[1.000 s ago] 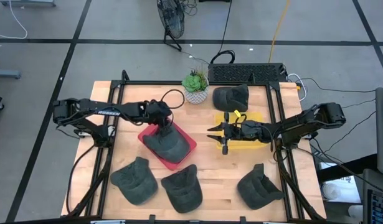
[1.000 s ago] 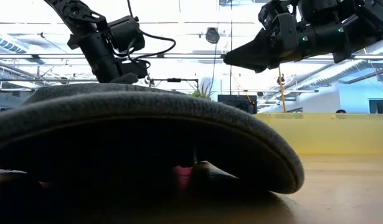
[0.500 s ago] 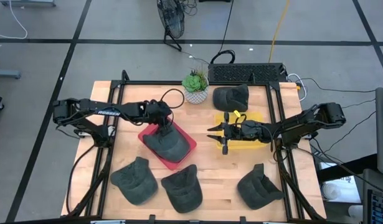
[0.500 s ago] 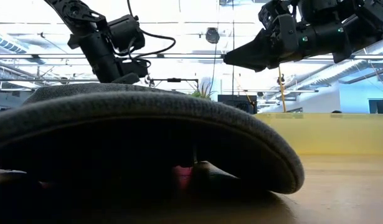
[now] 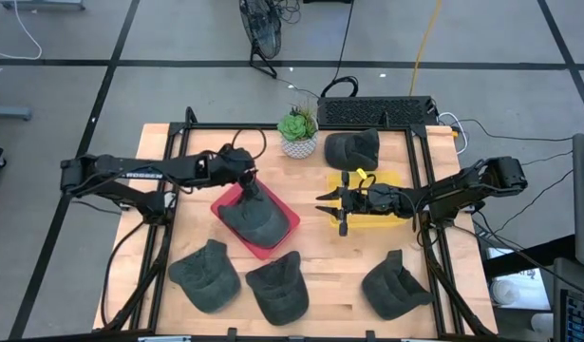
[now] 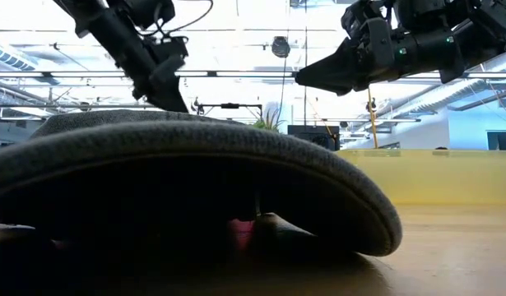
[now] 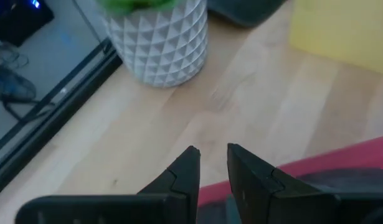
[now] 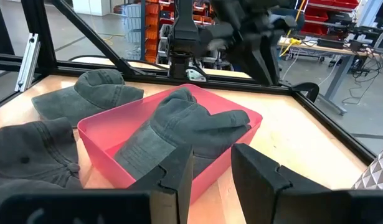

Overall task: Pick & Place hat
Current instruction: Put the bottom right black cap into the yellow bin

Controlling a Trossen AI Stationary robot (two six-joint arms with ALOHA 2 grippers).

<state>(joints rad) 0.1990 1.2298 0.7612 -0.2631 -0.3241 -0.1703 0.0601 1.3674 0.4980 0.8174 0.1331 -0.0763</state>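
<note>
Your left gripper (image 5: 246, 177) hovers over the red tray's (image 5: 285, 231) far edge, fingers slightly parted, holding nothing. You have the hat (image 5: 252, 213) lying in that tray, long axis diagonal. Your right gripper (image 5: 326, 203), likewise slightly parted and empty, waits by the yellow tray (image 5: 391, 179).

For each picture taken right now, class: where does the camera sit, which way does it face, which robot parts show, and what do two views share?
High: overhead, facing down; both arms, red tray.
Low: table height, behind a hat brim; both arms above.
Left wrist: faces the white plant pot; own jaws, slightly parted.
Right wrist: faces the red tray; own jaws, left arm beyond.
Shared: the hat in the red tray, in high and right wrist views.
</note>
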